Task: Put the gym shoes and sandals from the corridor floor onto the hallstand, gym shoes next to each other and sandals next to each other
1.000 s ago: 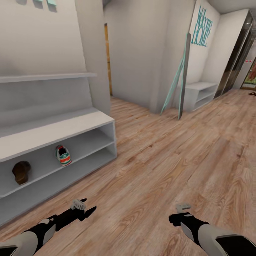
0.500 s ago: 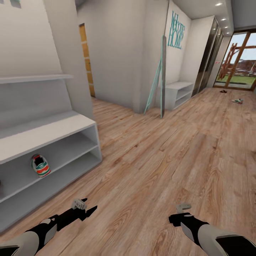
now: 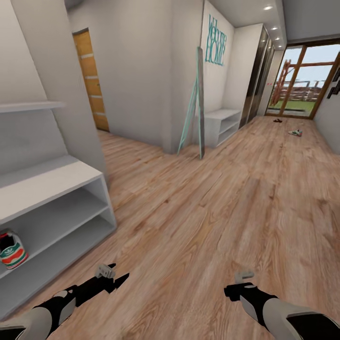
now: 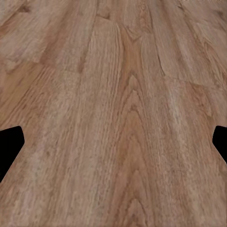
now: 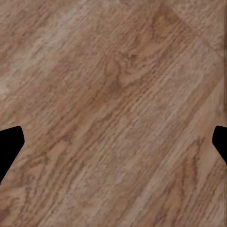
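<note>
**Desk:** Head view, corridor: what does it show?

**Photographer:** Both arms reach low over the corridor floor (image 3: 203, 208), light brown wood-grain planks running toward a glazed door (image 3: 302, 80) at the far end. The left gripper (image 3: 115, 278) and the right gripper (image 3: 238, 283) hang just above the boards, empty.

**Desk:** Pincers wide or narrow?

**Photographer:** Wide on both. In the left wrist view the dark fingertips (image 4: 9, 146) sit at opposite edges with bare planks between them, and the right wrist view gives the same: fingertips (image 5: 9, 146) far apart, only wood grain between.

**Desk:** Where are the shoes?

**Photographer:** One gym shoe (image 3: 12, 249), white with green stripes and an orange-red patch, stands on the middle shelf of the hallstand (image 3: 56, 177), well in from the unit's right end. The second gym shoe (image 3: 295, 132) lies on the floor far down the corridor, near the glazed door. A small dark shape beside it, closer to the door, looks like a sandal (image 3: 277, 120), though it is too small to be sure.

**Desk:** Anything else?

**Photographer:** A floating shelf (image 3: 28, 106) runs above the hallstand. A teal-framed mirror (image 3: 197, 101) leans at the wall corner, a second white bench (image 3: 222, 123) stands just behind it, teal lettering (image 3: 216, 41) hangs on the wall above, and a wooden door (image 3: 90, 80) shows in the side passage.
</note>
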You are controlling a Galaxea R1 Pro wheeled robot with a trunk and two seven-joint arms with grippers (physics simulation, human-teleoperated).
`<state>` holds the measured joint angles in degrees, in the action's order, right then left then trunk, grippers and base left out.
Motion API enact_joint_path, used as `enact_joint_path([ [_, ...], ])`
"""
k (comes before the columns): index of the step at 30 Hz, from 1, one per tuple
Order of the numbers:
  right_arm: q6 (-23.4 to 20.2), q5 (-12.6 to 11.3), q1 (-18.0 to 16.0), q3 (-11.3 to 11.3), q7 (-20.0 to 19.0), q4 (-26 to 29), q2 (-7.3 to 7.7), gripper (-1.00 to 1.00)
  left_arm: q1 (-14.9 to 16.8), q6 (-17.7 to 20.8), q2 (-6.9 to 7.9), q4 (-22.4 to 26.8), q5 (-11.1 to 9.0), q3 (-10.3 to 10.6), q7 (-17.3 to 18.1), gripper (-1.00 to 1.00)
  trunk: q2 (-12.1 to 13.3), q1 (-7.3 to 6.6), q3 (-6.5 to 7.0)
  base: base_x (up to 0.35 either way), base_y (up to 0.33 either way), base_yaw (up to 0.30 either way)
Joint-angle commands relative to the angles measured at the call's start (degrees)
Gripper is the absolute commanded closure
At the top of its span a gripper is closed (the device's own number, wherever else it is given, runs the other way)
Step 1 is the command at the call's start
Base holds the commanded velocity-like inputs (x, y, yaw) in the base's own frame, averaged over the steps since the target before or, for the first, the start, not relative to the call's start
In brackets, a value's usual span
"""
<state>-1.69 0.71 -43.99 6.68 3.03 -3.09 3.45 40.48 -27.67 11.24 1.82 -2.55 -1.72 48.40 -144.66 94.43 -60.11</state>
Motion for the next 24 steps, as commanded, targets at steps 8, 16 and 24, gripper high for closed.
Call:
enact_joint_path([
  [8,-0.2,0.1,0.0,0.4,0.1,-0.1,-0.02,-1.0,0.0,0.1,-0.06,-0.1,-0.3,-0.1,0.4,-1.0,0.0,0.02,-0.05,0.35,-0.082,-0.08],
  [16,-0.2,0.1,0.0,0.4,0.1,-0.1,-0.02,-1.0,0.0,0.1,-0.17,-0.1,-0.3,-0.1,0.4,-1.0,0.0,0.02,-0.05,0.35,-0.082,-0.25],
  [24,-0.2,0.1,0.0,0.4,0.1,-0.1,-0.02,-1.0,0.0,0.1,-0.4,-0.1,-0.3,-0.1,0.4,-1.0,0.0,0.02,-0.05,0.35,-0.082,-0.292],
])
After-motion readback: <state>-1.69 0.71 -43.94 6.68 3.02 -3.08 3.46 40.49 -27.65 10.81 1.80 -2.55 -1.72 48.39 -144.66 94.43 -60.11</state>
